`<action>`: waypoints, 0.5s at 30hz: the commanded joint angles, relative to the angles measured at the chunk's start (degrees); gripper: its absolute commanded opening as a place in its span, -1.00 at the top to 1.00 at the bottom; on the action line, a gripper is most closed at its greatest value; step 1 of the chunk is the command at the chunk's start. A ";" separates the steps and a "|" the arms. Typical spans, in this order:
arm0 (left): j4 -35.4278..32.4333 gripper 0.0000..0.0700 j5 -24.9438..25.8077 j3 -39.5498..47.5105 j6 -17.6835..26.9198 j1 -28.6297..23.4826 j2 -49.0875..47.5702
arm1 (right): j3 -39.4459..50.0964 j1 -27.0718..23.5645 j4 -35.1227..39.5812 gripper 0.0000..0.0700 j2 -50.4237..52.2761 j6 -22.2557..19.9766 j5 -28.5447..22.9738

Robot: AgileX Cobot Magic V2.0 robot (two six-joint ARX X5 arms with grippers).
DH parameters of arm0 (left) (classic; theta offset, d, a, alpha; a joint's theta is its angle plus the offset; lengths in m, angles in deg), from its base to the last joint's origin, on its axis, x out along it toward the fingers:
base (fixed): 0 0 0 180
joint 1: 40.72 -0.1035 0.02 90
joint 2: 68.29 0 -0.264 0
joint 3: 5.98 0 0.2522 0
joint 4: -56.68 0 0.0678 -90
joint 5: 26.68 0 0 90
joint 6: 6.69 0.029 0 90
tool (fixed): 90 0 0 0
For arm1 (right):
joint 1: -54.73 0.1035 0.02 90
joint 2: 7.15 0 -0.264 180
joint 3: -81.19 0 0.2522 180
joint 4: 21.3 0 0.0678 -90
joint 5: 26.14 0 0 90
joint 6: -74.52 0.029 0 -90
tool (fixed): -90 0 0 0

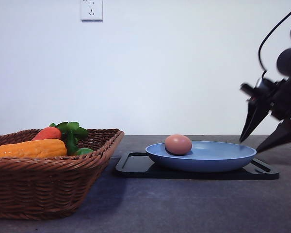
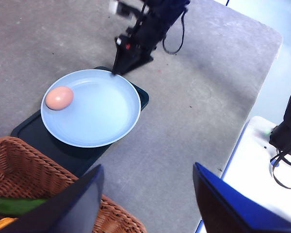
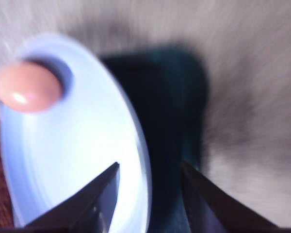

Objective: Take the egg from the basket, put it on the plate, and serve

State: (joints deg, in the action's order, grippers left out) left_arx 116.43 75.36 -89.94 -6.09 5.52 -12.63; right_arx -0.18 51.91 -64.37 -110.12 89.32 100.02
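Front view places the basket (image 1: 48,170) nearest on the left of the tabletop (image 1: 184,204), holding an orange vegetable (image 1: 29,148). Beyond it, the plate (image 1: 208,158) sits on a black tray (image 1: 136,167), with the egg (image 1: 178,144) on the plate's left side. The right end effector (image 1: 262,141) is open and empty at the plate's right rim. The left end effector (image 2: 145,204) is open and empty above the basket edge.

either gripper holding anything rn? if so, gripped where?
Nothing held. Right gripper is open at the plate rim, not touching; left gripper is open and empty. The egg lies loose on the plate.
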 commanded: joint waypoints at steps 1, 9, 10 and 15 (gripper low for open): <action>-1.12 -0.07 0.11 -0.79 -0.20 0.37 0.59 | -1.92 -1.15 0.38 0.27 1.79 -1.33 0.07; -3.63 0.36 -10.10 -0.79 0.04 0.15 2.88 | -2.18 -3.90 -5.15 0.57 14.61 -3.83 2.40; -4.01 0.48 -12.10 -0.79 0.30 0.01 3.59 | -2.16 -3.78 -6.79 0.68 16.41 -4.90 2.67; -3.92 1.00 -18.71 -0.79 5.89 -3.32 7.46 | -2.11 -0.83 -15.57 1.00 24.65 -9.68 1.00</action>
State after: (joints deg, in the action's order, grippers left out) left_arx 112.77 57.89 -89.94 -3.26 2.53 -6.09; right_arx -1.28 50.47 -79.46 -85.51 82.61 101.33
